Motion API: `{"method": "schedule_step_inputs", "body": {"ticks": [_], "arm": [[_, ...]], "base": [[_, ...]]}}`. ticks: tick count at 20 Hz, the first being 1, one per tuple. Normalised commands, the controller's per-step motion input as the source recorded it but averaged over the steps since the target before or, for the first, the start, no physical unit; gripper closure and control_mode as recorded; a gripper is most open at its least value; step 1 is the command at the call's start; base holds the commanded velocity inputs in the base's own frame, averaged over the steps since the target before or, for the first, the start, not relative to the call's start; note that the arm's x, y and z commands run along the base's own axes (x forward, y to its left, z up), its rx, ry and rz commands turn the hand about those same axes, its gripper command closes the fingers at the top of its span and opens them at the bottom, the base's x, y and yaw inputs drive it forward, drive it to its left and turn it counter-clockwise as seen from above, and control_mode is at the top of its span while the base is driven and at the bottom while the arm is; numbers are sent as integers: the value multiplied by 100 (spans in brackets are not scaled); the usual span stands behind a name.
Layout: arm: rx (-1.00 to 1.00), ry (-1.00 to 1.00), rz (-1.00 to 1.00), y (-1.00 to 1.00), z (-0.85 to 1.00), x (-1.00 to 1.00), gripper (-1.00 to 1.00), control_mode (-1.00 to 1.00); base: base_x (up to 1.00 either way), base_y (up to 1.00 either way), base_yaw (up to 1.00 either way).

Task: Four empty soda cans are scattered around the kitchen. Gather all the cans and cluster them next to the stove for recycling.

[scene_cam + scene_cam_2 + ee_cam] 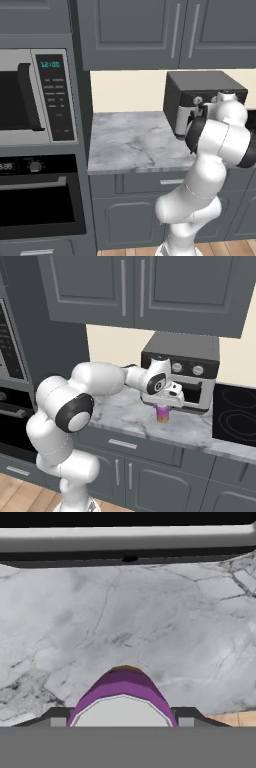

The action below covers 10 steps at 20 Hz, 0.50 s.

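Observation:
A purplish-pink soda can (163, 415) stands upright in front of the toaster oven, directly under my hand. My gripper (163, 407) comes down over its top and is shut on it. In the hand view the soda can (123, 694) rises between my two fingertips (57, 720), its pale lid facing the camera, with marble counter beyond it. I cannot tell whether its base still touches the counter. The stove (235, 413), a black glass cooktop with grey rings, lies to the right of the can.
The grey toaster oven (182, 371) stands close behind the can against the wall, also seen as a dark box (200, 92). A microwave (30, 95) and a black wall oven (40, 200) fill the tall unit at left. Marble counter (130, 142) stretches between them, under upper cabinets (140, 291).

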Motion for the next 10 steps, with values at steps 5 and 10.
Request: {"method": "schedule_step_inputs", "body": {"ticks": [5, 10], "arm": [[0, 0, -3, -49, 0, 0, 100, -100], [0, 0, -2, -48, 0, 0, 100, -100]], "base": [[0, 0, 0], [0, 0, 0]]}}
